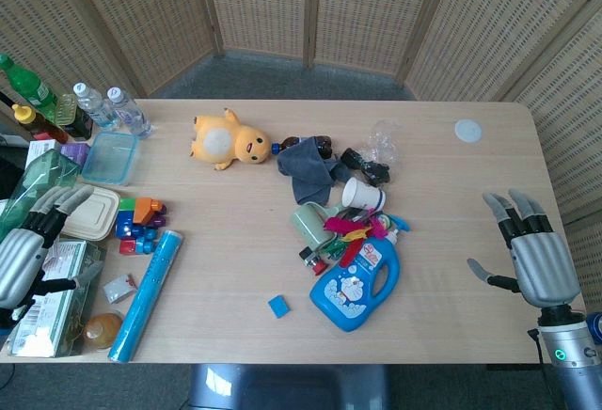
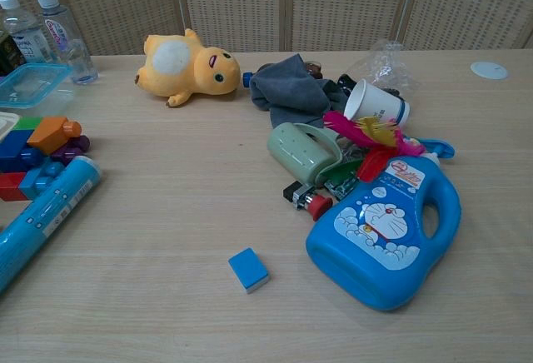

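In the head view the right hand (image 1: 534, 252) hovers over the right end of the desk (image 1: 451, 307), palm down, fingers stretched apart and the thumb out to the side, holding nothing; the thing nearest to it is the blue detergent bottle (image 1: 357, 284), which lies on its side well apart from it, toward the middle of the desk. The left hand (image 1: 26, 241) hangs at the left edge, fingers loosely spread and empty, well above a beige lidded box (image 1: 87, 219) and a green packet (image 1: 52, 299). The chest view shows neither hand. Next to the beige box lies a clear blue food box (image 1: 108, 157), its contents too faint to tell, and beyond it stand several bottles (image 1: 99, 109). The detergent bottle touches a heap of things: a green mug (image 2: 301, 151) on its side, a white paper cup (image 2: 372, 102) also tipped over with its mouth toward the camera, pink and yellow scraps (image 2: 366, 136) and a grey cloth (image 2: 291, 88). A small blue block (image 2: 248, 269) lies alone in front of the heap. A yellow plush toy (image 2: 185, 68) lies beside the cloth, and coloured building bricks (image 1: 141, 222) and a blue tube (image 1: 149, 290) sit near the left hand.
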Controlling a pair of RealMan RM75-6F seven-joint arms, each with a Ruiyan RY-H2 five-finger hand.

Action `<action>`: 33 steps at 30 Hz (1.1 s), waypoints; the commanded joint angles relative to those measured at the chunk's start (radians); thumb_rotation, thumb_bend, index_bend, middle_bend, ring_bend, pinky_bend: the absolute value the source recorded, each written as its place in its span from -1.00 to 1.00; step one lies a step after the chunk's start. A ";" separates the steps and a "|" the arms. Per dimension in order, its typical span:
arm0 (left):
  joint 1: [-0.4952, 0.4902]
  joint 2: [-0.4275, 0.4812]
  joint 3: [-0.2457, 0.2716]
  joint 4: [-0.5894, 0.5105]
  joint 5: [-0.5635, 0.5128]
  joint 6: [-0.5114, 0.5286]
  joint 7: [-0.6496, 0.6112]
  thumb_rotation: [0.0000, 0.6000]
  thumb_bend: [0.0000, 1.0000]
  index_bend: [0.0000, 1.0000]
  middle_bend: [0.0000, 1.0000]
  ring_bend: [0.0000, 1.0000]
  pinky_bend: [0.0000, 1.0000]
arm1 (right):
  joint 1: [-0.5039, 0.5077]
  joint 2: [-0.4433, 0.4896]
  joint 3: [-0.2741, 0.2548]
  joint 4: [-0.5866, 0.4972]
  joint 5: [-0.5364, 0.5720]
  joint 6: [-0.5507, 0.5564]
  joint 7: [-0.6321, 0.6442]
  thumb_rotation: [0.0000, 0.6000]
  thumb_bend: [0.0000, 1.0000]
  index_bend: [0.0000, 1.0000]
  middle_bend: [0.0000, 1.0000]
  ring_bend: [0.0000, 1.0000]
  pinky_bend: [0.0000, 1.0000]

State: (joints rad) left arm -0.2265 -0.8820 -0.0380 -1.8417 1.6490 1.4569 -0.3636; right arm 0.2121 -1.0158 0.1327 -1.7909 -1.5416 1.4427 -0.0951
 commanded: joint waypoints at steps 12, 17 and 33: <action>0.007 0.002 0.002 0.013 0.001 0.012 -0.017 0.89 -0.40 -1.00 -1.00 -1.00 -1.00 | 0.003 0.001 -0.002 -0.012 -0.005 0.001 -0.010 0.64 -0.52 -1.00 -0.69 -1.00 -1.00; 0.009 0.007 0.003 0.013 -0.005 0.010 -0.012 0.89 -0.40 -1.00 -1.00 -1.00 -1.00 | 0.006 0.003 -0.002 -0.012 -0.002 -0.004 -0.016 0.64 -0.52 -1.00 -0.69 -1.00 -1.00; -0.009 0.018 0.006 -0.003 -0.020 -0.041 0.013 0.89 -0.40 -1.00 -1.00 -1.00 -1.00 | 0.043 -0.023 -0.019 0.012 0.008 -0.084 -0.023 0.64 -0.51 -1.00 -0.69 -1.00 -1.00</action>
State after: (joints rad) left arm -0.2335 -0.8654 -0.0309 -1.8423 1.6286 1.4178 -0.3523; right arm 0.2416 -1.0331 0.1214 -1.7858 -1.5307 1.3841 -0.1166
